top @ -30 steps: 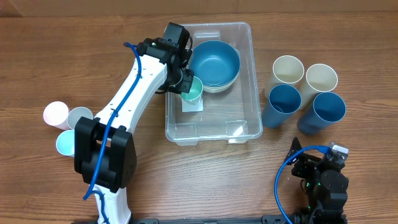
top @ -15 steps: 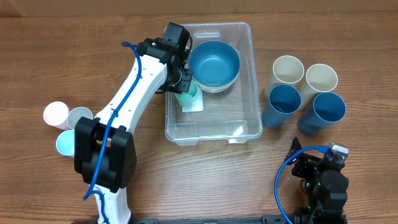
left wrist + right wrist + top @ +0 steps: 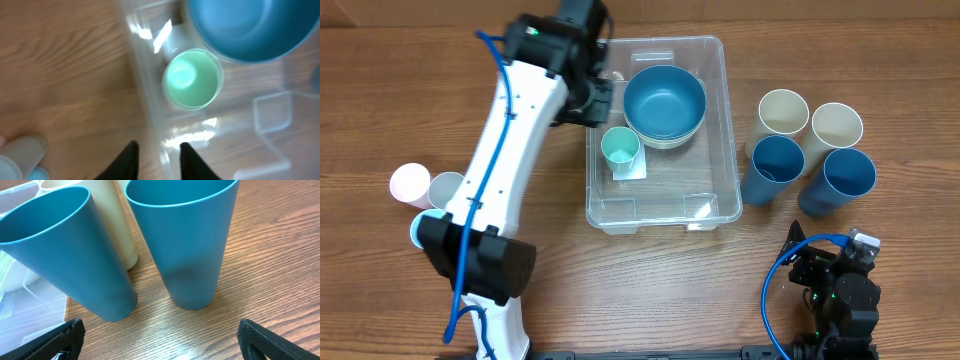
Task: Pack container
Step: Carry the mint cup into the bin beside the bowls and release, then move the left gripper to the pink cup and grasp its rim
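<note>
The clear container [image 3: 662, 222] stands mid-table. Inside it, a blue bowl [image 3: 664, 100] sits nested in a cream bowl at the far end. A mint cup [image 3: 620, 148] stands upright on the white label [image 3: 634, 171] by the left wall. My left gripper [image 3: 596, 100] is open and empty, raised over the container's left rim, beyond the cup. In the left wrist view the gripper [image 3: 157, 162] straddles the container wall [image 3: 150, 100], with the mint cup [image 3: 192, 79] and blue bowl [image 3: 250, 25] ahead. My right gripper [image 3: 835, 285] is open and empty at the front right.
Two cream cups [image 3: 783, 112] and two blue cups [image 3: 775, 168] stand right of the container; the blue cups [image 3: 190, 245] fill the right wrist view. A pink cup [image 3: 408, 183], grey cup [image 3: 447, 187] and light blue cup [image 3: 418, 230] sit at the left.
My left gripper has let go of the mint cup, which now stands in the container, and has lifted away up and to the far left. The right arm has not moved.
</note>
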### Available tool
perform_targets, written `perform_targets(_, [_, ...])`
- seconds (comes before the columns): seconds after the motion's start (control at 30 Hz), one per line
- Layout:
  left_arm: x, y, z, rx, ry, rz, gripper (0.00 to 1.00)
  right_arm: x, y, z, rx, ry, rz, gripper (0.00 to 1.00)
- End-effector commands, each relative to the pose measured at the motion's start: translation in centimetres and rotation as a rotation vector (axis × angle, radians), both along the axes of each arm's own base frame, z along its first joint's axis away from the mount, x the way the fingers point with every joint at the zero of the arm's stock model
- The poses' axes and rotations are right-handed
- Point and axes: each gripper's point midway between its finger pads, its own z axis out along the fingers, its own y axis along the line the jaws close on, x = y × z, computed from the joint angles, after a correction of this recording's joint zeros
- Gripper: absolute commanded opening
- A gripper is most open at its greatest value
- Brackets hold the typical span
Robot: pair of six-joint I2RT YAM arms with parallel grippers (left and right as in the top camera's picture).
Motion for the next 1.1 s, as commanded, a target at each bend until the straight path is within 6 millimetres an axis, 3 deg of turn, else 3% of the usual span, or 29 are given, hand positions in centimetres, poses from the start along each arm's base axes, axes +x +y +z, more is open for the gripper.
perform_targets(0.0, [-0.9,6.0,0.9,0.083,0.053,0.106,0.19,-0.1,-0.2,-0.6,0.004,0.01,-0.011,1.0])
perform_targets(0.03, [-0.9,6.8,0.9,0.081,0.057,0.128,0.16,-0.1,-0.2,-0.6,0.004,0.01,-0.011,1.0])
perform_targets(0.23, [-2.3,13.6,1.0,0.026,0.095,0.309,0.21,-0.1,-0.2,-0.6,0.004,0.01,-0.011,1.0])
perform_targets(0.47, [-8.8,23.6,1.5,0.042,0.119,0.66,0.24,-0.1,-0.2,-0.6,0.004,0.01,-0.011,1.0])
perform_targets(0.5, [-9.9,25.7,1.3,-0.012,0.1,0.748,0.27,-0.1,-0.2,-0.6,0.004,0.01,-0.011,1.0])
perform_targets(0.67, [-11.9,30.5,-1.0,-0.124,0.074,0.921,0.48,-0.1,-0.2,-0.6,0.004,0.01,-0.011,1.0])
perform_targets(0.77, [-12.4,32.4,-4.1,-0.188,0.077,0.993,0.56,-0.1,-0.2,-0.6,0.004,0.01,-0.011,1.0])
perform_targets(0.93, [-10.2,32.8,-7.8,-0.358,0.014,0.934,0.61,-0.1,-0.2,-0.6,0.004,0.01,-0.011,1.0])
perform_targets(1.07, [-9.4,33.3,-10.1,-0.353,0.034,0.924,0.6,-0.1,-0.2,-0.6,0.004,0.01,-0.011,1.0])
